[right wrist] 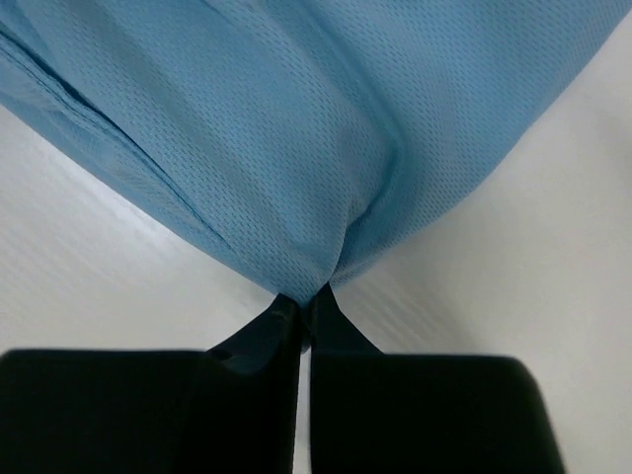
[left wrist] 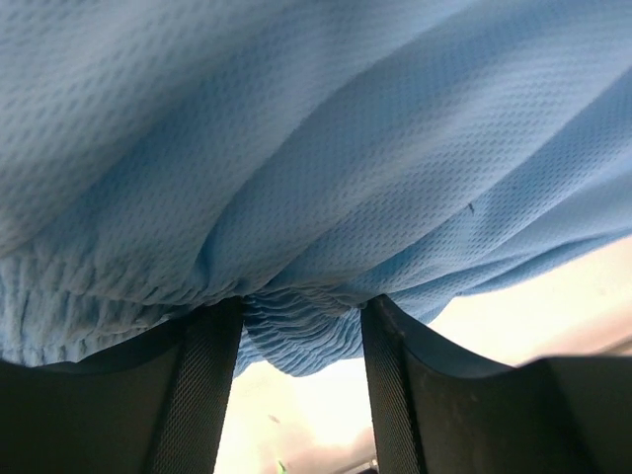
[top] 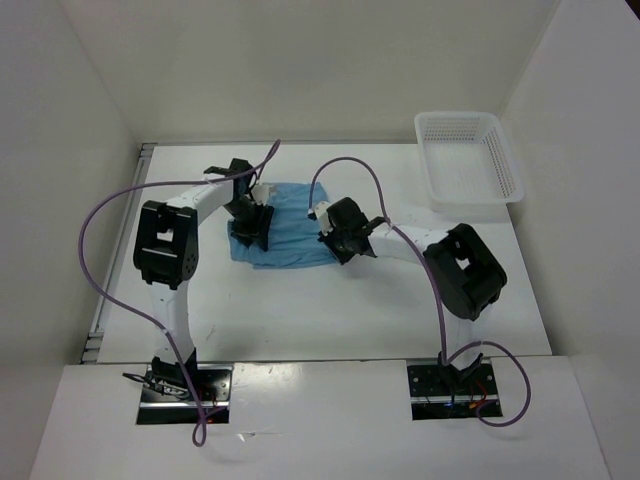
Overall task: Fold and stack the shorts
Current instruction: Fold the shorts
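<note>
The light sky-blue shorts lie bunched on the white table between my two arms. My left gripper is at their left edge. In the left wrist view its fingers stand apart, with the gathered waistband sagging between the tips and the fabric draped over them. My right gripper is at the shorts' right edge. In the right wrist view it is shut on a pinched fold of the blue fabric. The drawstring is not visible.
A white plastic mesh basket stands at the back right of the table. White walls enclose the table at the back and sides. Purple cables loop over both arms.
</note>
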Robot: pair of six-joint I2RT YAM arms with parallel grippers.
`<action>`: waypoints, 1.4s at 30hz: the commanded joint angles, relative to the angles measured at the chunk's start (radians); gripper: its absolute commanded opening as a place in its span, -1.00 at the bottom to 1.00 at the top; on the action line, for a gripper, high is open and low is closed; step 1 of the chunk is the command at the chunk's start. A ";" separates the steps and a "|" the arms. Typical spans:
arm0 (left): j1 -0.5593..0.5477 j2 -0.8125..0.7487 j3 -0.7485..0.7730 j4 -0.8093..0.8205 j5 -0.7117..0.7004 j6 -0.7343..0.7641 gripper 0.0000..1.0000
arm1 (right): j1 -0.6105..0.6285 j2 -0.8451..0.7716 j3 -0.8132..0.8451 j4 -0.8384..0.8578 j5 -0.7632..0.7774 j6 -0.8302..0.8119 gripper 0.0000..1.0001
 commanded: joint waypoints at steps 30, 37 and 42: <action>0.198 -0.404 0.023 0.061 0.116 0.006 1.00 | -0.253 -0.352 0.219 -0.110 0.092 -0.189 1.00; 0.426 -0.528 -0.046 0.190 0.026 0.006 1.00 | -0.407 -0.464 0.198 -0.040 0.141 -0.220 1.00; 0.520 -0.630 -0.262 0.304 -0.053 0.006 1.00 | -0.488 -0.603 0.064 0.043 0.159 -0.281 1.00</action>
